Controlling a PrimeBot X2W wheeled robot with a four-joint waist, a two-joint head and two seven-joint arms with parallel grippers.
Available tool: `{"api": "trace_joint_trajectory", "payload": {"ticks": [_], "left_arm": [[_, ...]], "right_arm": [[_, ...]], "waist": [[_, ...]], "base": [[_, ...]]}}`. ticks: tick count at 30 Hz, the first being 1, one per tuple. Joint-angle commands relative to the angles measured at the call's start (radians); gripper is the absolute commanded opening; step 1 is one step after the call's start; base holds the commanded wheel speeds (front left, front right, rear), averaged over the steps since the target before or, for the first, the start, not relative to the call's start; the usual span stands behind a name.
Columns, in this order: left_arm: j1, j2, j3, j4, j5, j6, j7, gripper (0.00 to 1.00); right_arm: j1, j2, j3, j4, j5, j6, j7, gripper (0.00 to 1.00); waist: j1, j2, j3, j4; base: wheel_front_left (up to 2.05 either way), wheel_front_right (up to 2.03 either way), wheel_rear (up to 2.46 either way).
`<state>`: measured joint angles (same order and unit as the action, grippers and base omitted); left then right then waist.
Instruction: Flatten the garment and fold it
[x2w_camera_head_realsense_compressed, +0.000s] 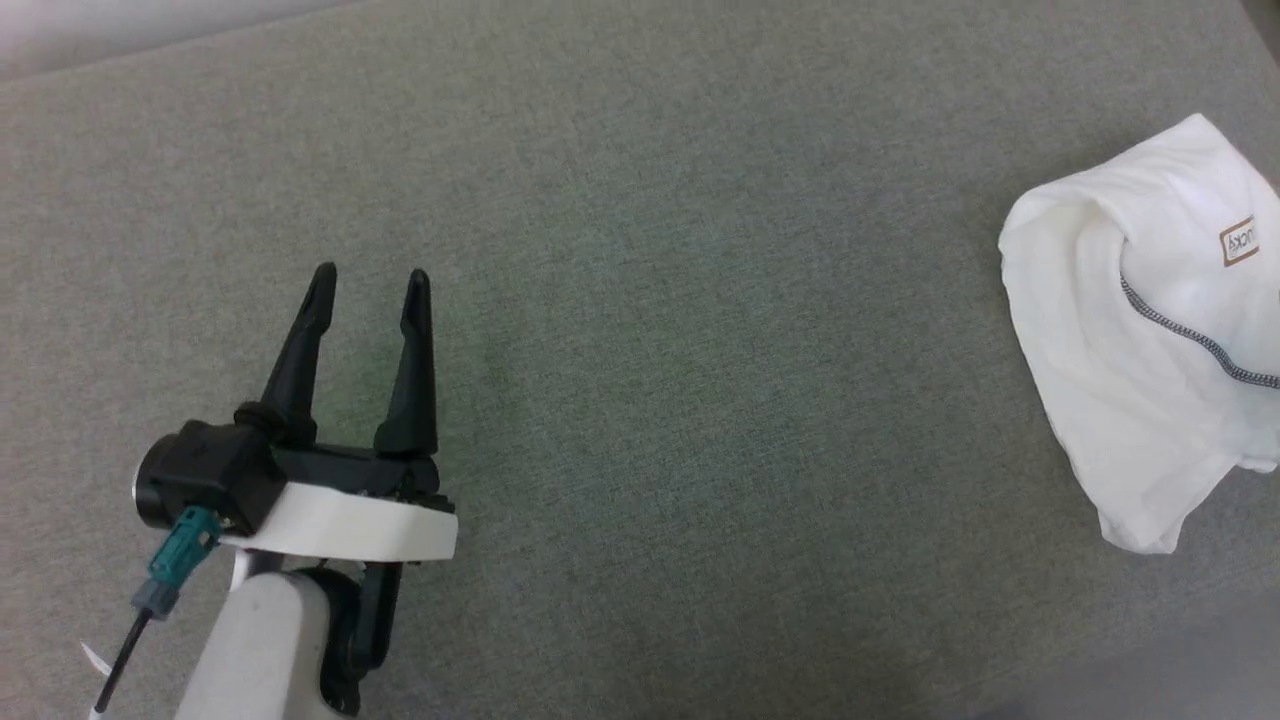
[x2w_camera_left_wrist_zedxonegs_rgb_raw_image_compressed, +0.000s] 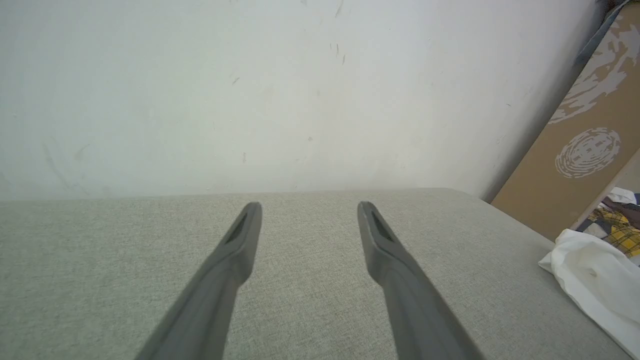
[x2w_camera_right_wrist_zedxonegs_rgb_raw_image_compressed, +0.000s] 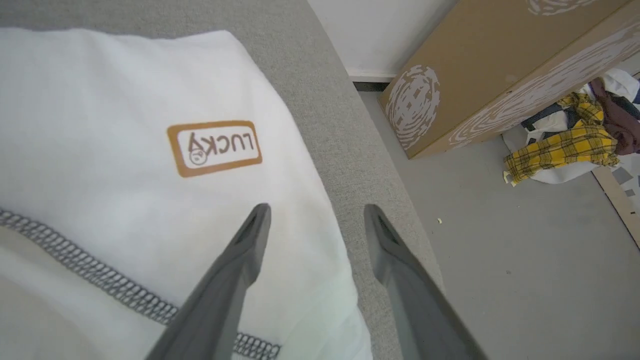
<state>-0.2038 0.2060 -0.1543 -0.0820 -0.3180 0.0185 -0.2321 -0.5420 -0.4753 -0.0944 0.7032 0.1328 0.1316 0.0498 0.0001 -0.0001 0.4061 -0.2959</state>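
Right pincer (x2w_camera_right_wrist_zedxonegs_rgb_raw_image_compressed: 316, 220) is released and empty just above the garment (x2w_camera_right_wrist_zedxonegs_rgb_raw_image_compressed: 125, 100), likely seeking a grip for spreading; it lies bunched at the right edge of the worktop (x2w_camera_head_realsense_compressed: 700, 300), left pincer (x2w_camera_head_realsense_compressed: 371, 275) released well apart, leaving room

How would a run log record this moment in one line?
garment: bundled, right edge of grey surface | left jaws: open, empty, over surface | right jaws: open, empty, over garment's edge

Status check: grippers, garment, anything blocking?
Left gripper open over grey surface. Right gripper open above the garment edge, gripping nothing. It lies bundled at the surface's right edge, label up. No obstruction seen.
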Motion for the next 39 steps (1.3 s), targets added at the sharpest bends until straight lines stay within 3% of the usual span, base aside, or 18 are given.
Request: {"api": "trace_joint_trajectory", "payload": {"ticks": [1,9,14,18,25,34,39], "left_arm": [[0.018,-0.008,0.005,0.012,-0.007,0.002,-0.010,1.00],[0.103,-0.047,0.019,0.059,-0.019,0.025,-0.025,1.00],[0.136,-0.061,0.016,0.084,-0.014,0.032,-0.027,1.00],[0.154,-0.057,0.019,0.112,-0.003,0.040,-0.028,1.00],[0.203,-0.034,0.053,0.149,0.011,0.072,-0.029,1.00],[0.294,0.039,0.091,0.166,0.040,0.097,-0.022,1.00],[0.350,0.045,0.088,0.158,0.037,0.101,-0.011,1.00]], "right_arm": [[0.022,0.023,-0.012,-0.009,0.000,-0.001,-0.025,1.00],[0.186,0.114,0.047,-0.234,-0.006,-0.001,-0.092,1.00],[0.298,0.206,0.092,-0.393,-0.004,-0.001,-0.087,1.00],[0.361,0.293,0.106,-0.500,0.004,-0.001,-0.097,1.00],[0.434,0.388,0.133,-0.611,0.010,-0.001,-0.129,1.00],[0.578,0.424,0.135,-0.718,0.033,-0.001,-0.155,1.00],[0.641,0.425,0.134,-0.735,0.047,-0.001,-0.157,1.00]], "waist": [[-0.0001,0.0001,-0.065,0.037],[-0.0001,0.0001,-0.204,0.089],[-0.0001,0.0001,-0.253,0.147],[-0.0001,0.0001,-0.281,0.202],[-0.0001,0.0001,-0.319,0.256],[-0.0001,0.0001,-0.373,0.283],[-0.0001,0.0001,-0.402,0.282]], "base": [[0.00,0.00,0.00],[0.00,0.00,0.00],[0.00,0.00,0.00],[0.00,0.00,0.00],[0.00,0.00,0.00],[0.00,0.00,0.00],[0.00,0.00,0.00]]}}
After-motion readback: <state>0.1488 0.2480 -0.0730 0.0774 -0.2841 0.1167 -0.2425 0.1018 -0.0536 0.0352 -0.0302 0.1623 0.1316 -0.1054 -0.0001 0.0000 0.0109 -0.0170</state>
